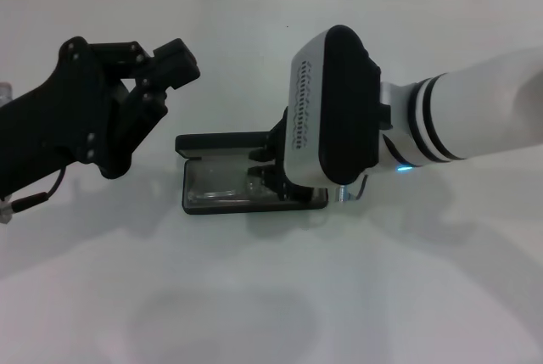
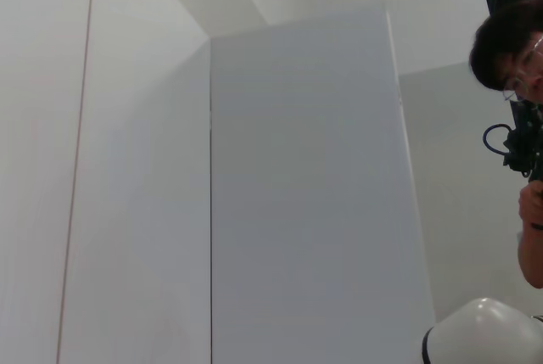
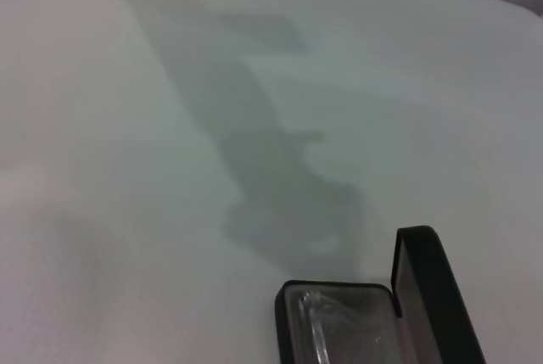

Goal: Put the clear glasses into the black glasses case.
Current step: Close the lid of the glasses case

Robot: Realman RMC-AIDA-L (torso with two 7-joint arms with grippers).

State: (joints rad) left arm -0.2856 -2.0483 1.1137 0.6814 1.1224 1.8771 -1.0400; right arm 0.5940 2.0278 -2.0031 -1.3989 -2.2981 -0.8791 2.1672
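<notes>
The black glasses case [image 1: 221,142] lies open at the middle of the white table, its lid standing up at the back. The clear glasses [image 1: 219,184] rest inside its tray. My right gripper [image 1: 265,173] is above the right part of the tray, mostly hidden under its white and black wrist housing. In the right wrist view one corner of the case [image 3: 428,296] shows, with the glasses [image 3: 339,322] lying in it. My left gripper [image 1: 165,84] hangs nearly closed and empty above the table, to the left of the case and apart from it.
The white table [image 1: 271,296] stretches all round the case, with a tiled wall behind it. The left wrist view looks up at white wall panels [image 2: 297,194], with a person [image 2: 517,50] at the picture's edge.
</notes>
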